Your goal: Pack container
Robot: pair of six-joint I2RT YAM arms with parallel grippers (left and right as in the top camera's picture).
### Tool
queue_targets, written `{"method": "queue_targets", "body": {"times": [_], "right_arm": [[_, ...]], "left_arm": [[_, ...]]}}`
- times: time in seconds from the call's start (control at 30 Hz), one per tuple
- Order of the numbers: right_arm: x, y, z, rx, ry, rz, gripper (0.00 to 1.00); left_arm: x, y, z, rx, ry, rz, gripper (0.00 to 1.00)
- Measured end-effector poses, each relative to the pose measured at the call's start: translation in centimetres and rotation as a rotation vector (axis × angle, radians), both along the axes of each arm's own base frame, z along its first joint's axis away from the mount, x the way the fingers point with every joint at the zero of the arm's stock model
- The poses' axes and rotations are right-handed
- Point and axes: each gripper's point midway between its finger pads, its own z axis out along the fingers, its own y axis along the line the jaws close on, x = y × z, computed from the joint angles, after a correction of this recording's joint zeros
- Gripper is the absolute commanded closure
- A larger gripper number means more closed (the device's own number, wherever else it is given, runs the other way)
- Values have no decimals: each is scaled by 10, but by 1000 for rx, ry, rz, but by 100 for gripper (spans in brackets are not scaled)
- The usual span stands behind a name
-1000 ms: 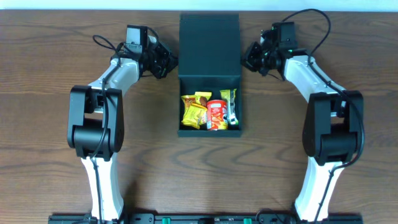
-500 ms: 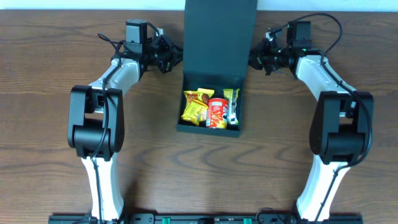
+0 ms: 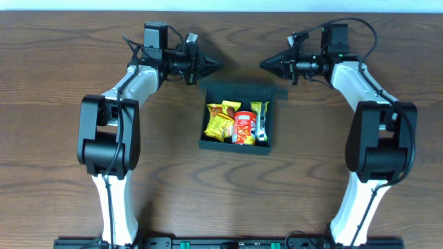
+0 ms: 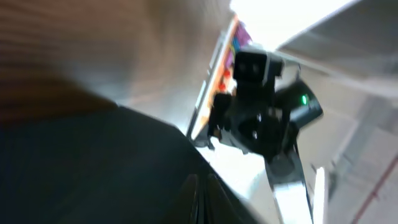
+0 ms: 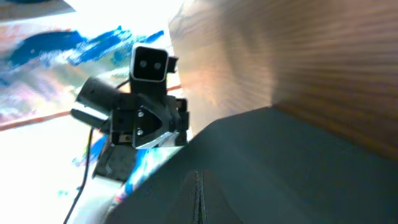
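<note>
Snack packets (image 3: 235, 124) lie in the container (image 3: 235, 146), which sits mid-table between the two arms, its front wall nearest the bases. Along its far edge the lid (image 3: 242, 90) stands roughly upright, seen almost edge-on, with its hinge line running left to right. Beyond it, the left gripper (image 3: 219, 63) and the right gripper (image 3: 264, 63) point tip to tip, each with fingers drawn together and nothing visibly pinched. Whether either touches the lid I cannot tell, as the wrist views are too blurred. Both are about equally near, on the lid's far side, so closing likely needs a push toward the bases, down over the packets.
</note>
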Motion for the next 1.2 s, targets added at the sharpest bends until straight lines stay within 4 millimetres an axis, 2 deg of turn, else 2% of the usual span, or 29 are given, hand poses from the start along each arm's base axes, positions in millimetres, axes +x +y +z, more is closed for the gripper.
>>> {"method": "queue_targets", "body": {"times": [0.13, 0.37, 0.4, 0.47, 0.5, 0.57, 0.63, 0.7, 0.77, 0.83, 0.9, 0.97, 1.07, 1.1, 1.13, 1.2], "right_arm": [[-5, 3, 8, 46, -3, 34, 99], [-8, 5, 17, 83, -40, 66, 98], [-7, 5, 20, 84, -60, 68, 98], [-7, 6, 35, 82, -113, 72, 98], [-8, 6, 46, 80, -144, 74, 98], [-13, 6, 77, 75, -227, 79, 98], [-23, 5, 117, 61, -330, 77, 98], [-41, 5, 171, 35, -466, 63, 98], [-70, 7, 226, -24, -589, 21, 98], [-94, 6, 244, -109, -605, -30, 98], [-114, 1, 249, -225, -611, -88, 98], [-133, -9, 243, -378, -606, -143, 98], [-151, -28, 230, -590, -614, -187, 99], [-158, -38, 217, -697, -595, -190, 99], [-161, -42, 211, -742, -584, -187, 99], [-172, -66, 180, -926, -479, -175, 98]], "left_arm": [[-10, -1, 9, -50, -20, -63, 94], [-12, 2, 20, -82, -60, -89, 94], [-10, 2, 28, -86, -98, -90, 94], [-11, 2, 61, -98, -202, -91, 94], [-12, 2, 77, -103, -243, -92, 94], [-22, 5, 124, -114, -358, -94, 94], [-35, 7, 167, -123, -451, -94, 94], [-51, 11, 215, -128, -546, -77, 94], [-65, 14, 250, -126, -606, -41, 94], [-71, 16, 264, -111, -616, 0, 94], [-76, 19, 265, -73, -568, 40, 94], [-81, 24, 245, 18, -447, 99, 94], [-89, 37, 197, 224, -321, 167, 94], [-91, 44, 173, 335, -292, 181, 94], [-95, 48, 159, 406, -274, 181, 94], [-111, 64, 118, 635, -212, 164, 94]]}}
